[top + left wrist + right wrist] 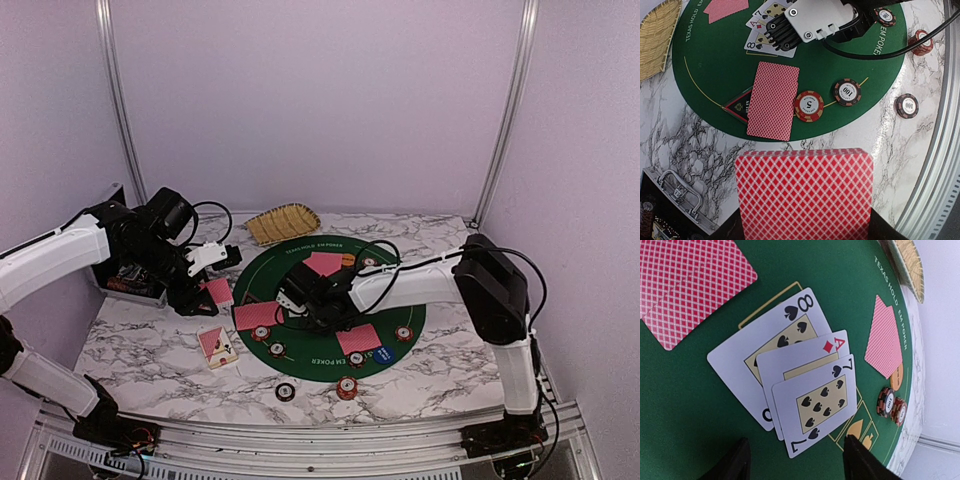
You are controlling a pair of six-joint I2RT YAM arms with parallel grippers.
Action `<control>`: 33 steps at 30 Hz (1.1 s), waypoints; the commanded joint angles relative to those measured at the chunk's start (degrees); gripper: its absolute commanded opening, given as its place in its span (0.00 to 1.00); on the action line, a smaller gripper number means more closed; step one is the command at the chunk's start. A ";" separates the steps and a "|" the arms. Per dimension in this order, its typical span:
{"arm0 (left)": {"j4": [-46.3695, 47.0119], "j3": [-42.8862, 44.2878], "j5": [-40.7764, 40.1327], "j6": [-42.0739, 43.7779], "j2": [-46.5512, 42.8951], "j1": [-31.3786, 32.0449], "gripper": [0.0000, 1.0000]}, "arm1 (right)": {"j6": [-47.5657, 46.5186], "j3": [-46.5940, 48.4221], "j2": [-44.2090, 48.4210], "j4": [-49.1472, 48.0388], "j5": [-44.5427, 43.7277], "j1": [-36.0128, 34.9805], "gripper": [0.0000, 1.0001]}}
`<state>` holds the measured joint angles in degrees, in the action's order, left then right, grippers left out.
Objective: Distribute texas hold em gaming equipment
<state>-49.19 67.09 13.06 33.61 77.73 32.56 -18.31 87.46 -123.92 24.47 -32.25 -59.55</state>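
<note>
The left gripper (pixel 805 227) is clamping its fingers on a stack of red-backed playing cards (pixel 805 192), holding it over the white marble desk (pixel 150 350) just left of the round green felt mat (pixel 715 65). The right gripper (pixel 797 465) is hovering with its fingers (pixel 737 462) spread apart and gripping nothing, just over three overlapping face-up cards (pixel 800 385) lying at the mat's middle. The cards are looking light, thin, slick and bendable. I am judging that a flat one is best slid and pinched by a short edge, and the stack taken across its long sides. The striped red and dark poker chips (pixel 809 106) are looking stiff and suiting a pinch across the rim. The right wrist view is showing the eight of spades, ace of diamonds and seven of spades plainly, while the top view is hiding them under the arm. The left wrist view is revealing a black triangular button (pixel 737 106) tucked partly beneath a face-down card (pixel 772 100).
</note>
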 commanded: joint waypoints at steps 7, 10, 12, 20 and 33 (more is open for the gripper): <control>-0.30 0.54 1.55 -0.38 -2.12 -0.34 0.00 | 11.27 4.94 12.49 -0.31 10.26 4.31 0.99; -0.29 0.75 1.64 -0.47 -2.05 -0.38 0.00 | 15.27 7.27 13.87 -0.10 14.92 6.15 0.99; -0.29 0.92 1.63 -0.56 -1.98 -0.39 0.00 | 19.71 9.74 14.10 1.55 21.84 8.46 0.99; -0.27 1.42 1.44 -0.57 -1.82 -0.39 0.00 | 36.48 7.64 15.08 -6.42 52.43 16.20 0.99; 0.08 2.28 2.06 -0.68 -0.82 -0.38 0.00 | 51.00 9.54 8.75 -11.46 60.20 12.98 0.99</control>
<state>-49.19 67.40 13.54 33.41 77.43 32.51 26.09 95.33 -113.12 16.19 24.77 -44.69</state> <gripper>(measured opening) 0.666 0.989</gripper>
